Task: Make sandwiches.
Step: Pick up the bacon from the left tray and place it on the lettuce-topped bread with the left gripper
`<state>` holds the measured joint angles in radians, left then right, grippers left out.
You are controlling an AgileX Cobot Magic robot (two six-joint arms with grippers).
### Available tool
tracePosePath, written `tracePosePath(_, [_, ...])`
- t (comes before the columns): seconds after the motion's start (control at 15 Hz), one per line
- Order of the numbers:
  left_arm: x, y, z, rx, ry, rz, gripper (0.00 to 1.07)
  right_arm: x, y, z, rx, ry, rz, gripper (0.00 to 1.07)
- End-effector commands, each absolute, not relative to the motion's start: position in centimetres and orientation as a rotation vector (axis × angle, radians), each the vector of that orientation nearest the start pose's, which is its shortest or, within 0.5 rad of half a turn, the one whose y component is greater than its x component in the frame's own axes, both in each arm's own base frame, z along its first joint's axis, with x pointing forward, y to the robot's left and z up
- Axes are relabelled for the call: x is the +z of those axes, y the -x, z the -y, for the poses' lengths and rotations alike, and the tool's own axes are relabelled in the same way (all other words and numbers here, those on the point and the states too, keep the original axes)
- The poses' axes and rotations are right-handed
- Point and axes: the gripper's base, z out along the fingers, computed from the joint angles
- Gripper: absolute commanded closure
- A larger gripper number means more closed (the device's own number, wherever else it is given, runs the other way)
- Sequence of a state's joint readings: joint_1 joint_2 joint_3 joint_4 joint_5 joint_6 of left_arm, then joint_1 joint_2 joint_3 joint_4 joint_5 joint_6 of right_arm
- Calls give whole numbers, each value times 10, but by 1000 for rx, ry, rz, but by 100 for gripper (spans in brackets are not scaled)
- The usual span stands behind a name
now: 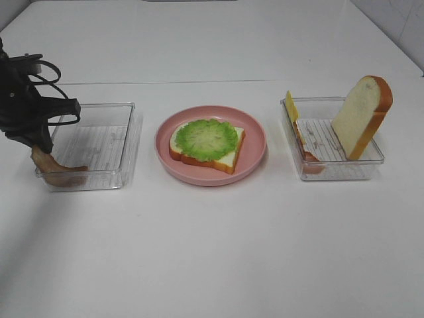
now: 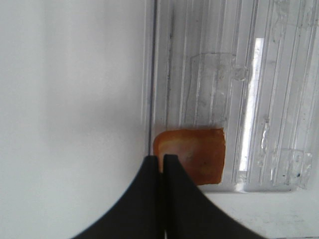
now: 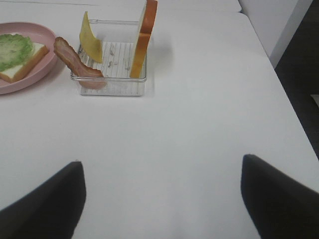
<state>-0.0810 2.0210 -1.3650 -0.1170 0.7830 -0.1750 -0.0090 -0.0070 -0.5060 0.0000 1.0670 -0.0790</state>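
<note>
On the pink plate (image 1: 212, 180) lies a white bread slice (image 1: 225, 159) with green lettuce (image 1: 207, 138) on top. My left gripper (image 1: 41, 144) is over the left corner of the left clear tray (image 1: 127, 142), shut on one end of a reddish-brown bacon strip (image 1: 58, 172); the strip's other end rests in the tray. The left wrist view shows the fingertips (image 2: 149, 174) pressed together over the bacon (image 2: 194, 149). The right tray (image 1: 338, 173) holds an upright bread slice (image 1: 361, 116), yellow cheese (image 1: 291, 106) and bacon (image 1: 311, 162). My right gripper (image 3: 162, 199) is open and empty, out of the high view.
The right wrist view shows the right tray (image 3: 114, 87) with bacon (image 3: 75, 62), cheese (image 3: 90, 45) and bread (image 3: 144, 40), beside the plate (image 3: 20, 84). White table all around; its right edge (image 3: 279, 84) drops off near the right tray.
</note>
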Motion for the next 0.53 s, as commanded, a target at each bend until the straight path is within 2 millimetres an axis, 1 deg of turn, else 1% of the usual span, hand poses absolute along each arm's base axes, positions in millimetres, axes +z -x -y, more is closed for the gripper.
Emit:
tracePosePath(0.07, [154,-395,42,-190,234,-2950,107,278,8,0,-62,75,-2017,27])
tracePosePath(0.27, [158,-394,42,-193,233,-2950,107,278,8,0,-62,75,-2017,27])
tracePosePath(0.33, [163,-394,42,-196,232,-2937,107,278,8,0,-62,75,-2017,27])
tracePosePath(0.4, [175,-395,42,-208,222,-2904,107,278,8,0,-62,75,-2017,27])
tracePosePath(0.47, [175,-395,42,-208,222,-2904,107,278,8,0,-62,75,-2017,27])
tracePosePath(0.53, [187,-394,44,-240,216,-2867,107,278,8,0,-62,75,-2017,27])
